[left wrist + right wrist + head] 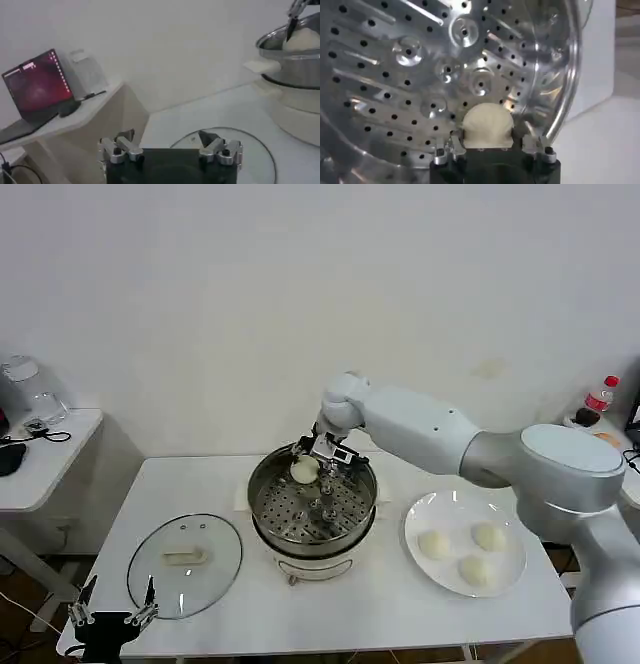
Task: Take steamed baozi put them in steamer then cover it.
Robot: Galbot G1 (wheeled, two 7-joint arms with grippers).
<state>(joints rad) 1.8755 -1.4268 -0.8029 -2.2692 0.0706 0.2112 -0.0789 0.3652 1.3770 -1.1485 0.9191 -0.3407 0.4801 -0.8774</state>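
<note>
Left end effector (170,148) open above cover (260,150); steamer (295,60) beyond, baozi (304,40) inside.

White table (400,614), set against a pale wall. Steamer (312,509) sits mid-table on its white base. Clear glass cover (185,564) lies flat on the table's left part, handle up, close beside the steamer. White plate (440,576) rests on the right part, just beside the steamer. A lower white side table (50,454) stands to the left.
</note>
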